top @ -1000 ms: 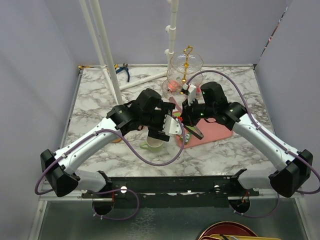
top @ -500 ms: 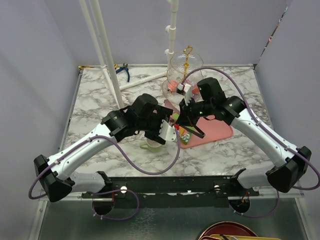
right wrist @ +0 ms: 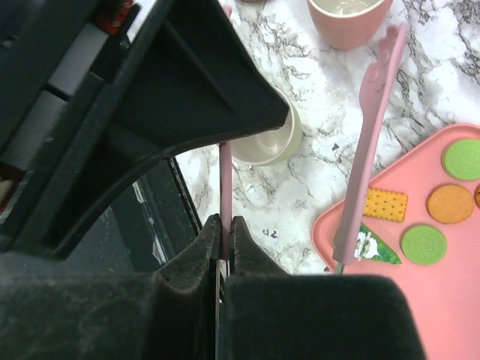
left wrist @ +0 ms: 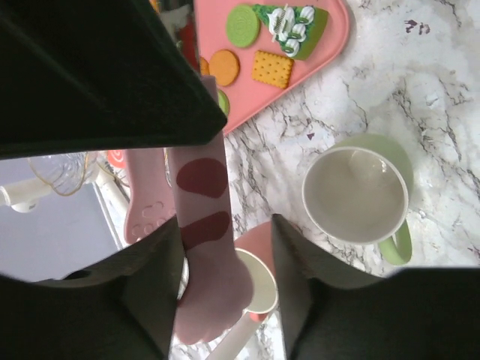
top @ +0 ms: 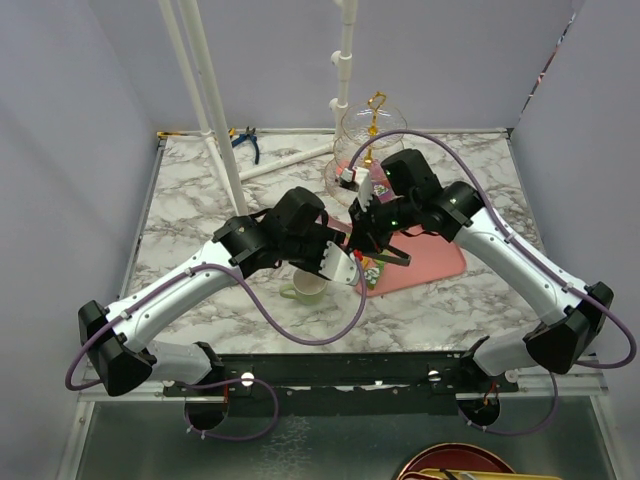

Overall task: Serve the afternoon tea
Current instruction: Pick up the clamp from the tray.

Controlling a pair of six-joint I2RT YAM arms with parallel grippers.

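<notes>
My right jaws pinch shut on the pink tongs point(right wrist: 373, 135); my left jaws stand half open astride them. One green mug point(left wrist: 356, 195) and one pink mug point(right wrist: 349, 19) sit on the table point(left wrist: 420, 90) below; one glass stand point(top: 370, 130) stands upper centre of the top view.

A robot lab cell, not a home. Plain grey panels point(top: 60, 150) box in a marble-patterned table point(top: 180, 200) on three sides. Two arms, left point(top: 180, 290) and right point(top: 520, 265), are bolted to a black rail point(top: 340, 370) at 6 o'clock, with purple cables point(top: 300, 325) looping off them. A frame of white pipes point(top: 215, 110) rises at 11 o'clock, and pliers point(top: 245, 142) lie beside it. The stand point(top: 372, 125) at 12 o'clock and the mug point(top: 308, 288) sit as test props.
</notes>
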